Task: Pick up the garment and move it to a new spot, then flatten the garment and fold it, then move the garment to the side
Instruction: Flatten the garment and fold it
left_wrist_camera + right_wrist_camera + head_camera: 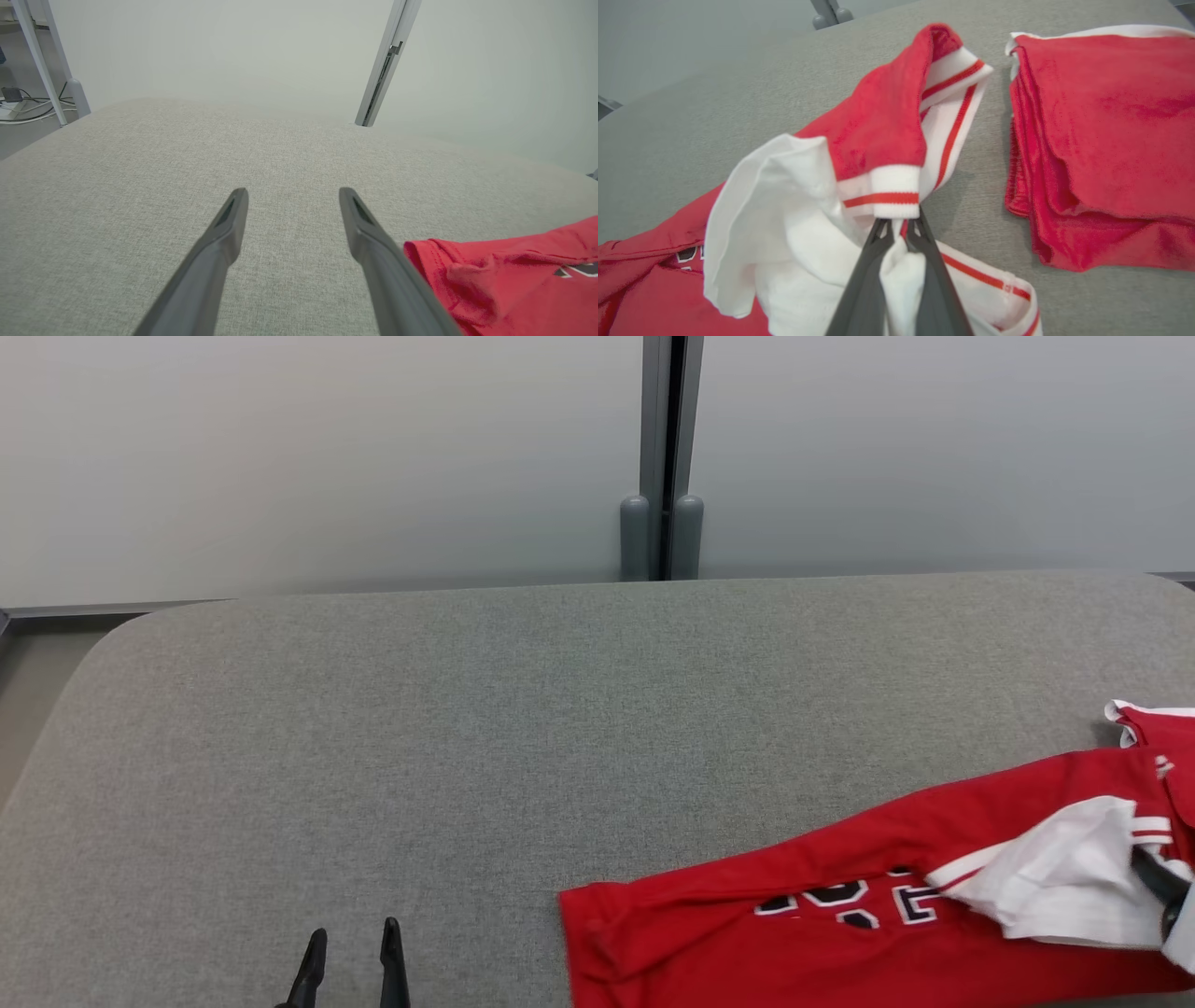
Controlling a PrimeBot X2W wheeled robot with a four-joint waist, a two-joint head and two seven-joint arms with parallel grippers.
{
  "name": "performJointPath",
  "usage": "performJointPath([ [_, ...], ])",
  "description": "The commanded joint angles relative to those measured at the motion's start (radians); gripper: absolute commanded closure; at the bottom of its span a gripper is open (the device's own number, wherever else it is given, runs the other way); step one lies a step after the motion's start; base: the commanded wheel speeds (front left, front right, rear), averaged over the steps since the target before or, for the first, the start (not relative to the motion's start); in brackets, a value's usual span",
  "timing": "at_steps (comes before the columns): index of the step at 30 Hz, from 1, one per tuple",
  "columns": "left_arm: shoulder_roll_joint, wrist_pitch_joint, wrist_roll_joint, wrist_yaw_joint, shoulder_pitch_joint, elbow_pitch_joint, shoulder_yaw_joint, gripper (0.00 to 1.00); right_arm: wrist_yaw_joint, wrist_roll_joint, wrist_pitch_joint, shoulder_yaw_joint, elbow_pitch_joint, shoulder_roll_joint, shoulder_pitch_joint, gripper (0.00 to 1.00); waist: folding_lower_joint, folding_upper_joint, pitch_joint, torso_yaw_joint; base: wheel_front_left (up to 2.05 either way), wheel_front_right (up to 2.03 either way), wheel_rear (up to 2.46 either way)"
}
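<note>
Red garment (709,943), head view: dark lettering (845,901) with a white outline runs across the red cloth. The characters are broken up by folds and partly tucked under a white part of the same garment. They look like large block shapes, but none is legible. Right wrist view: one corner of the same print shows at the lower left, too little to read. Left wrist view: a sliver shows at the right edge, unreadable. No other text can be read.

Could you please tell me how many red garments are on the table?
2: one jersey held by the right gripper, one folded pile beside it; the pile may hide more.
</note>
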Motion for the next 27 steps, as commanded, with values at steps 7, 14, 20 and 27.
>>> performJointPath([
  [7,-0.002,-0.004,0.016,-0.03,0.007,0.017,0.017,0.0,0.001,-0.036,-0.004,0.026,-0.121,-0.052,-0.017,1.0,0.0,-0.0001,-0.028,0.002,0.0,0.0,0.0],
  [14,-0.005,-0.004,0.009,-0.041,0.003,0.032,0.0,0.0,0.001,-0.091,0.053,0.147,-0.294,0.057,-0.049,1.0,0.0,-0.0001,-0.028,0.017,0.0,0.0,0.0],
  [20,-0.005,-0.004,-0.015,-0.031,-0.019,0.056,-0.044,0.0,0.001,-0.125,0.047,0.224,-0.237,0.265,-0.072,1.0,0.0,-0.0001,-0.026,0.054,0.0,0.0,0.0],
  [27,-0.004,-0.004,-0.02,-0.03,-0.034,0.075,-0.069,0.0,0.001,-0.123,0.015,0.256,-0.109,0.434,-0.1,1.0,0.0,-0.0001,-0.027,0.101,0.0,0.0,0.0],
])
